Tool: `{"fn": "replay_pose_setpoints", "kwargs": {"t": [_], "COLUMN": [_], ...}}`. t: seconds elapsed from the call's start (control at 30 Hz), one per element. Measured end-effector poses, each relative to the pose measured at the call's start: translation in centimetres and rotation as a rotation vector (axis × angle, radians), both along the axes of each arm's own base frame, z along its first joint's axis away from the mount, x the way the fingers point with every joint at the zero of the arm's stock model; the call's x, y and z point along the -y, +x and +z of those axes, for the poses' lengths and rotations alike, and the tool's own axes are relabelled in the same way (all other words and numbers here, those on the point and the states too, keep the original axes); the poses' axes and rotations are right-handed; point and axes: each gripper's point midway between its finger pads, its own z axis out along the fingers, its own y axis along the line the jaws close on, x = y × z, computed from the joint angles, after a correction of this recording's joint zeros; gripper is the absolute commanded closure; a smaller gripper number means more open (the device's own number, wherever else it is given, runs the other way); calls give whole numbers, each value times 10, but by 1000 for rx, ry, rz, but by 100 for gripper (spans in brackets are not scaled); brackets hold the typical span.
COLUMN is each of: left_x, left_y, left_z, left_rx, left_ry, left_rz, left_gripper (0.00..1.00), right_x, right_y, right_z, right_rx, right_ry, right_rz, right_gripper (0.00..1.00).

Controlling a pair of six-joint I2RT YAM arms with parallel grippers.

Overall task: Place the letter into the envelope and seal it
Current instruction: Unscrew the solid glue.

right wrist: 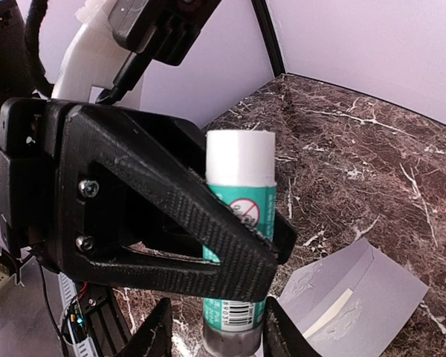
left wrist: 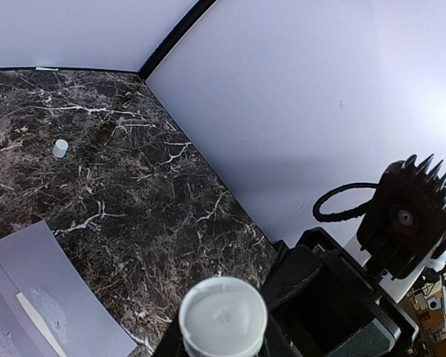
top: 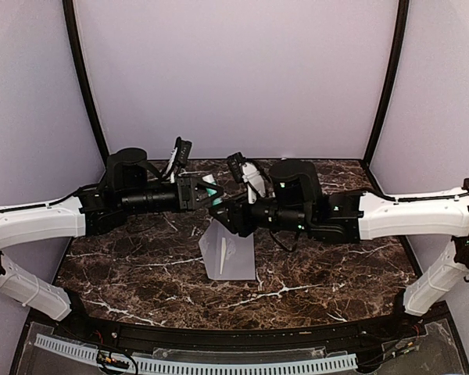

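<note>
The grey envelope (top: 228, 251) lies flat mid-table with its flap open; it also shows in the left wrist view (left wrist: 30, 297) and the right wrist view (right wrist: 357, 297), with a pale strip on it. The letter is not in view. My left gripper (top: 209, 192) is shut on a teal glue stick (right wrist: 241, 223) and holds it in the air above the envelope's far edge. The stick's white open end faces the left wrist camera (left wrist: 223, 316). My right gripper (right wrist: 219, 335) is open, its fingers on either side of the stick's grey base, with a gap on the left side.
A small white cap (left wrist: 60, 148) stands on the dark marble table (top: 141, 273) towards the back. Both arms meet over the middle of the table. Curved pale walls with black posts close in the back and sides.
</note>
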Motion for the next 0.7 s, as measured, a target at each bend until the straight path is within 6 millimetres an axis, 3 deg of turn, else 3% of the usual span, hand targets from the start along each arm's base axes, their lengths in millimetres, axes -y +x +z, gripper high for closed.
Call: {"fn": "replay_pose_setpoints", "kwargs": {"t": [0.27, 0.7], "left_x": [0, 3], "left_y": [0, -6], "left_z": [0, 3], "left_rx": [-7, -1], "left_ry": [-3, -11], "left_rz": [0, -36], "left_gripper": [100, 100], "right_x": [-1, 5], "right_y": [1, -2], "right_z": [-8, -5], "right_rx": [-5, -32], "right_ry": [-21, 27], "right_rz": [-9, 13], "right_gripper": [76, 91]}}
